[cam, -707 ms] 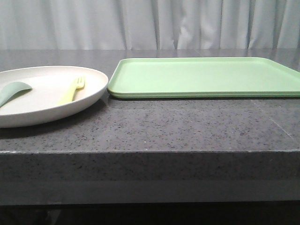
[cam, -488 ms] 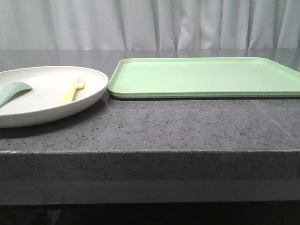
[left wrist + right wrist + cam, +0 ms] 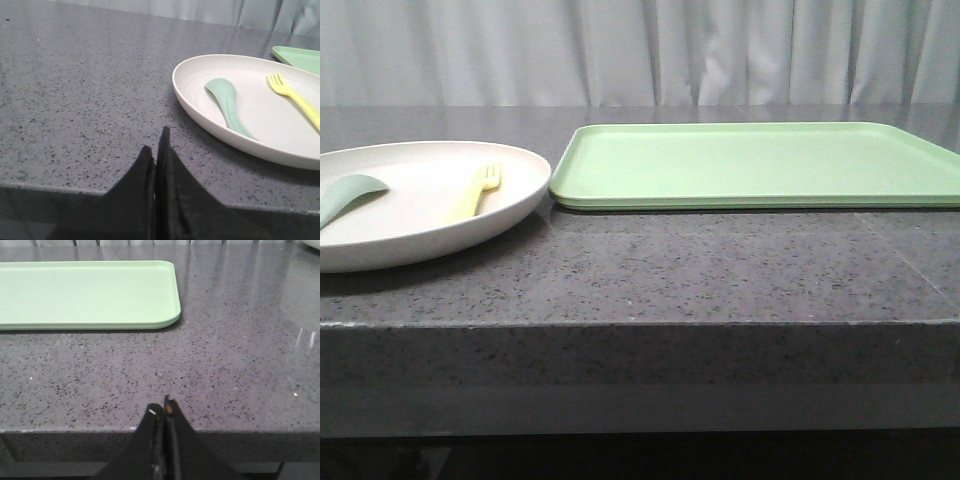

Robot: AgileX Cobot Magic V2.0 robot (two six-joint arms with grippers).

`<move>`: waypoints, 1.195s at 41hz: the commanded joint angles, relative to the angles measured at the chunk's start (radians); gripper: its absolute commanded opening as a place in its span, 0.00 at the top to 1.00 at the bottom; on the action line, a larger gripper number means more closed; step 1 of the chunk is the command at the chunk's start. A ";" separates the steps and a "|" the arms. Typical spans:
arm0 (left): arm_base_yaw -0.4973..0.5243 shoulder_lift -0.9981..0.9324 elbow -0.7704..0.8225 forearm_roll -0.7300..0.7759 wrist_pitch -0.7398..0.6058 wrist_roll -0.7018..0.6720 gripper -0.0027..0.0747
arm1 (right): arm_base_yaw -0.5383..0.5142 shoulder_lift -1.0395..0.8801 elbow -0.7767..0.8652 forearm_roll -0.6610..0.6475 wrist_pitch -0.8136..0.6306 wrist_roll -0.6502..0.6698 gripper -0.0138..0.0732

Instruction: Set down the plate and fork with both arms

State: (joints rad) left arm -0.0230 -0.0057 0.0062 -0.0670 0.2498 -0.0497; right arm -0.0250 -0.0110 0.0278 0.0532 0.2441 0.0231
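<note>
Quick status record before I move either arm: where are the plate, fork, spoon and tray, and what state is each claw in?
plate: on the counter's left part, just left of the tray
fork: lying in the plate, right part, tines pointing away from the robot
spoon: green, lying in the plate, left of the fork
tray: light green, nothing on it, right of the plate
plate-tray contact: cannot tell
left claw: shut, holding nothing, at the counter's near edge, short of the plate
right claw: shut, holding nothing, at the counter's near edge
counter: dark speckled stone
</note>
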 commanded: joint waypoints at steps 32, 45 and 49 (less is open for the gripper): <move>0.000 -0.020 0.001 -0.043 -0.374 0.000 0.99 | -0.003 -0.018 -0.007 0.007 -0.237 -0.006 0.92; 0.000 0.042 -0.226 -0.041 -0.325 0.000 0.99 | -0.003 0.000 -0.241 0.008 -0.128 -0.003 0.92; 0.000 0.145 -0.339 0.010 -0.244 0.000 0.99 | -0.003 0.066 -0.367 0.012 -0.035 -0.002 0.91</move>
State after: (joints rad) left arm -0.0230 0.0520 -0.2168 -0.0896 0.0115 -0.0497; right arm -0.0250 -0.0040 -0.2261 0.0599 0.2116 0.0231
